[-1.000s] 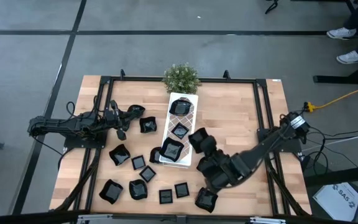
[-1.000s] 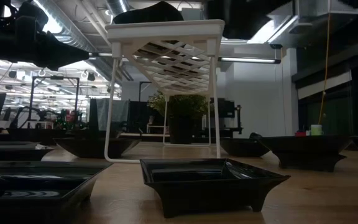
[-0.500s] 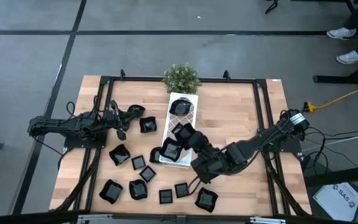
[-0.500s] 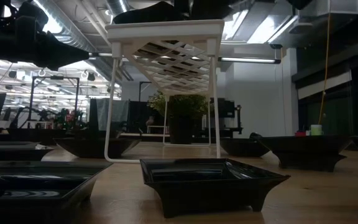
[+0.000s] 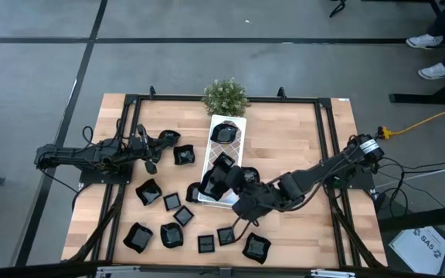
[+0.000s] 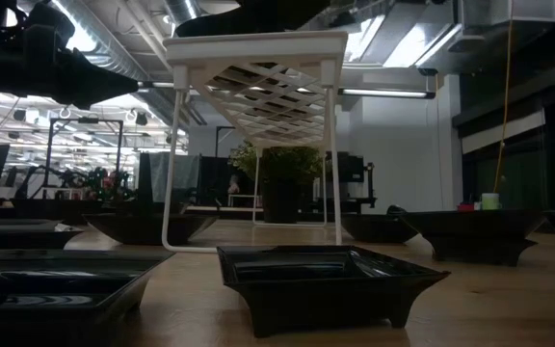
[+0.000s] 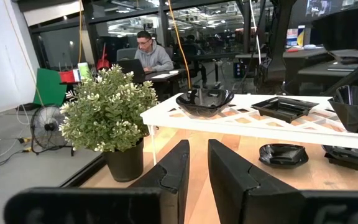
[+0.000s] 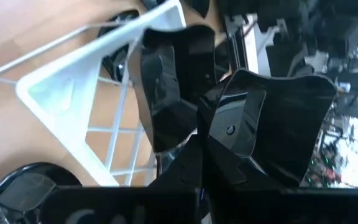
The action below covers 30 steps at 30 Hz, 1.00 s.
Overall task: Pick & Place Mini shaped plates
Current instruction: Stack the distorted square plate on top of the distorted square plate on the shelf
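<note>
- High view: right gripper (image 5: 234, 179) is over the near end of the tray (image 5: 235, 148), jaws pinching a black plate (image 8: 272, 124).
- Left gripper (image 5: 167, 139) hangs well above the worktop's (image 5: 284, 143) left side; jaws stand a narrow gap apart, pinching nothing.
- Other plates (image 5: 182, 215) lie scattered on the worktop; three sit on the tray.

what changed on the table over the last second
The right claw, shut on a small glossy black plate, swung from the table's front right toward the long white lattice tray and now sits at its near end. The left claw, the loose black plates and the green potted plant stayed put.
</note>
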### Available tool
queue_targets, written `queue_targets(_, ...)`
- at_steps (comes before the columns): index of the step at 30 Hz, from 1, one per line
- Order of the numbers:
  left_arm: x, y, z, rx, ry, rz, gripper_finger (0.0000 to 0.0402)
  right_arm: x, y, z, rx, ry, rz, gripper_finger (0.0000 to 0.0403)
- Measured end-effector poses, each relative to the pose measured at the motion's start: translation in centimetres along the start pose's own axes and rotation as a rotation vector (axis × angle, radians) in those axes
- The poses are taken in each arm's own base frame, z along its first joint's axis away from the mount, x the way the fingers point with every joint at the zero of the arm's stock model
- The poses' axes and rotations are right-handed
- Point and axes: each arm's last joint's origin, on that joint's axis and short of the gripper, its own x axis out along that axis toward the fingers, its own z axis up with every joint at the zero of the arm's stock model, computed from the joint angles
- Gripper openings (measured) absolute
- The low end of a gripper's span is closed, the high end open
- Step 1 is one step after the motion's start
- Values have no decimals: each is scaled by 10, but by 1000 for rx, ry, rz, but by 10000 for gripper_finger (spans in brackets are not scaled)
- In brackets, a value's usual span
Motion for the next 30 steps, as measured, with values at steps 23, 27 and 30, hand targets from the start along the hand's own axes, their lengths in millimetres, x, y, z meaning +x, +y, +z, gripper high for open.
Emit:
queue_targets(23, 0, 0, 0, 0, 0, 0, 54, 9, -6, -1, -23, -203, 132, 4)
queue_targets(27, 0, 0, 0, 0, 0, 0, 53, 18, -12, -9, 11, -213, 159, 4)
queue_targets(30, 0, 0, 0, 0, 0, 0, 52, 23, -16, -15, 29, -224, 179, 5)
